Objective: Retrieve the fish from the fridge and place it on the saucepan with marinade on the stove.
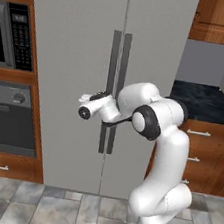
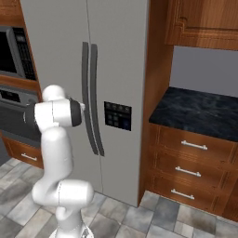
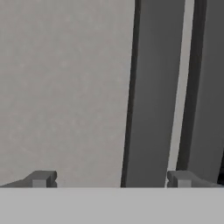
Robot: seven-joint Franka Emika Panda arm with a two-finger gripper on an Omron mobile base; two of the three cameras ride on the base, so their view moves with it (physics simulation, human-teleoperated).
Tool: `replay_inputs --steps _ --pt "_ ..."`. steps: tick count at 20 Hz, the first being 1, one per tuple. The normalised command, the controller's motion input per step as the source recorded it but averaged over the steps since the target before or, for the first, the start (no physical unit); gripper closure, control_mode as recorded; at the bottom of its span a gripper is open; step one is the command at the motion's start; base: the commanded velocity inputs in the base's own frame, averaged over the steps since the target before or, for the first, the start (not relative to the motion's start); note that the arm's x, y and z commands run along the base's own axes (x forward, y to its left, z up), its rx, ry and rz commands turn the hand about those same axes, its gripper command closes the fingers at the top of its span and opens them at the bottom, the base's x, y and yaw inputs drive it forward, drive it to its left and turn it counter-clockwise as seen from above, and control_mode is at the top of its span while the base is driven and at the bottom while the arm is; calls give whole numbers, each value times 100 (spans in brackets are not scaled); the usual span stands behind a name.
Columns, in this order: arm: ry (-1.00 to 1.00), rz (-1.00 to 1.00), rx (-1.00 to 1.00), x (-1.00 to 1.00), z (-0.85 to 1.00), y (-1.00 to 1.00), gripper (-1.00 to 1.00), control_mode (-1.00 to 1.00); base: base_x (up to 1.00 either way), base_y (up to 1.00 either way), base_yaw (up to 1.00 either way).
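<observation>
Directly ahead of the robot, the fridge [image 1: 73, 78] is seen with both light-grey doors shut, so whatever lies inside is hidden; the fish cannot be located from any view. Two dark vertical handles run side by side along the seam between the doors: the left handle [image 1: 109, 91] and the right handle [image 1: 120, 92]. In the right base view a dark dispenser panel [image 2: 117, 115] is set into the right-hand door, just beside the handles.

The gripper [image 3: 111, 178] is held up at handle height, close to the left door. In the hand view its two dark fingertips [image 3: 41, 178] are spread wide apart, released, with nothing grasped between them. The left handle is framed in the gap between the tips, nearer to the right-hand tip, while the plain door panel fills the space toward the other tip. Whether either tip touches the door or handle cannot be told.

To the left of the fridge a built-in microwave [image 1: 11, 34] is mounted above an oven [image 1: 7, 117]. To the right, a dark stone counter [image 2: 197, 111] is carried on wooden drawers [image 2: 190, 169].
</observation>
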Motion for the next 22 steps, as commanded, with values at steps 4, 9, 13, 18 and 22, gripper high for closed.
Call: replay_inputs --steps 4,9,13,18,22 --pt "-35 -5 -10 0 -36 2 -100 -100 0 0 0" --pt "-24 -7 0 0 -38 -32 -100 -100 0 0 0" --pt "-19 -10 0 0 -26 -85 -100 -100 0 0 0" --pt "-10 -2 11 8 -11 -77 -100 -100 0 0 0" --pt "-5 3 13 51 -39 -16 -100 -100 0 0 0"
